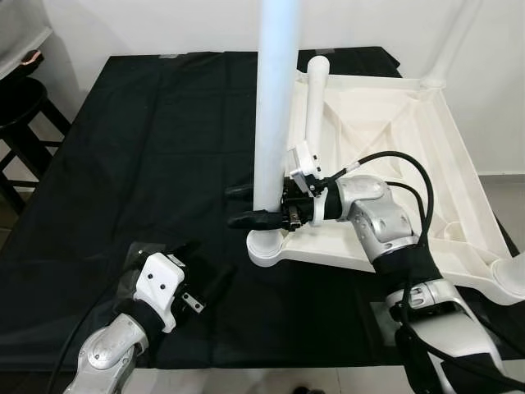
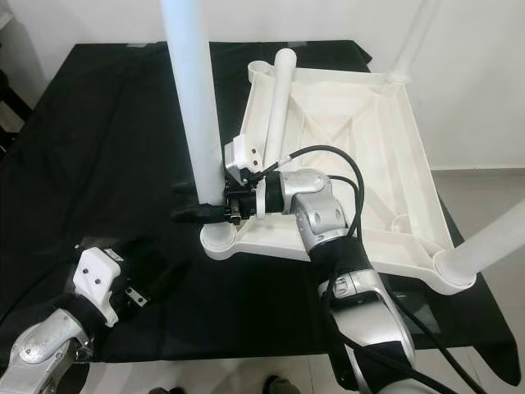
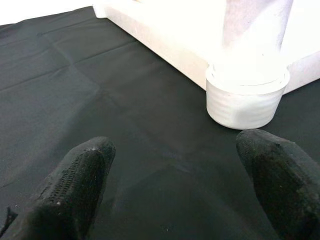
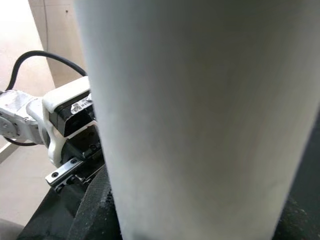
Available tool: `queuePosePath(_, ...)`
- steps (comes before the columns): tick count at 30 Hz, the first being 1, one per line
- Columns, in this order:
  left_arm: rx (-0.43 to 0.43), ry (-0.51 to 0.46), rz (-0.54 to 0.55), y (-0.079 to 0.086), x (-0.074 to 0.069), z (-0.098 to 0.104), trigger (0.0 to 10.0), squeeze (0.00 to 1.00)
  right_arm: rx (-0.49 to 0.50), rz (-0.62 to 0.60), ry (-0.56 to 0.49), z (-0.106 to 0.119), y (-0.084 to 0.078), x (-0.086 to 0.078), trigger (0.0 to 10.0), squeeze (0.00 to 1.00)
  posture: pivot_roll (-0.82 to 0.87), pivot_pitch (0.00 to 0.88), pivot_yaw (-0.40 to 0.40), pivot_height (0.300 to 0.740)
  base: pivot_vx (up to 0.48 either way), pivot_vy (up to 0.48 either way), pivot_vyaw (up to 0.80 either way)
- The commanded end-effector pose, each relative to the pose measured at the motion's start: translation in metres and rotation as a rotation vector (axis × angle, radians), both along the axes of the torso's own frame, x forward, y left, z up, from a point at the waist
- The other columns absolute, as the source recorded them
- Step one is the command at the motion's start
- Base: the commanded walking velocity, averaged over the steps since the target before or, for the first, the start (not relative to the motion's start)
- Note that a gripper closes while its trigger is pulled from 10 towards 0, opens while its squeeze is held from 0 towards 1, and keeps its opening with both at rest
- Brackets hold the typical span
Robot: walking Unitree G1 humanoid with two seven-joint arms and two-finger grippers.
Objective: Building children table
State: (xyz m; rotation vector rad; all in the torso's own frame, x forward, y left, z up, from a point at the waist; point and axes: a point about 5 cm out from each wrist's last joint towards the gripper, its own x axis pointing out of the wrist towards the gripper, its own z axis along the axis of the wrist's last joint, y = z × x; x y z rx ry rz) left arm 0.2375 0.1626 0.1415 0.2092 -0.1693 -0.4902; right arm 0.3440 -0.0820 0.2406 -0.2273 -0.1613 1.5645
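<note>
A: Start at the left. What is the left gripper point(image 1: 215, 279) doing?

B: It rests low over the black cloth point(image 1: 148, 148), fingers spread wide and holding nothing. In its wrist view the two black fingertips point(image 3: 70, 185) stop short of the corner socket point(image 3: 246, 97), which lies ahead of the right one and apart.

A: And the leg itself?

B: The upright leg point(image 1: 275, 107) stands in that socket at the near-left corner of the upturned tabletop point(image 1: 410, 156). Its long axis runs straight up, out past the top of the head views. The right gripper point(image 1: 254, 205) reaches in from the right, level with the cloth, and its black fingers are closed around the leg just above the socket.

A: So which arm is nearer?

B: The right one; it already has the leg. The left is near but off to the left and lower.

A: Anything else about?

B: A loose leg point(image 1: 316, 103) lies on the tabletop just behind the right gripper. Other legs stand at the far-right point(image 2: 414, 37) and near-right point(image 2: 484, 246) corners. A dark stool point(image 1: 20, 107) sits at the far left, well clear.

A: Anything in the way?

B: The right arm's black cable point(image 1: 394, 164) arcs over the tabletop; I judge it the only snag.
</note>
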Motion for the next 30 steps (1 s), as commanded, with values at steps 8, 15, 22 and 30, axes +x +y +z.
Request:
queuePosePath(8, 0.011, 0.026, -0.013, -0.001, -0.004, -0.007, 10.0, 0.0, 0.037, -0.772, 0.168, -0.085, 0.011, -0.04, 0.0, 0.0, 0.04, 0.231, 0.018, 0.74, 0.0, 0.0, 0.0)
queuePosePath(15, 0.014, 0.023, -0.019, -0.001, -0.003, -0.006, 10.0, 0.0, 0.072, -0.835, 0.151, -0.083, 0.032, -0.053, 0.0, 0.0, 0.03, 0.224, 0.011, 0.74, 0.0, 0.0, 0.0)
queuePosePath(22, 0.015, 0.018, -0.016, -0.001, -0.002, -0.006, 10.0, 0.0, 0.088, -0.728, 0.135, -0.065, 0.035, -0.04, 10.0, 1.0, 0.04, 0.203, 0.01, 0.74, 0.0, 0.0, 0.0)
queuePosePath(30, 0.015, 0.011, -0.014, -0.001, -0.001, -0.005, 10.0, 0.0, 0.095, -0.469, 0.085, -0.044, 0.032, -0.039, 10.0, 1.0, 0.04, 0.194, 0.006, 0.74, 0.0, 0.0, 0.0)
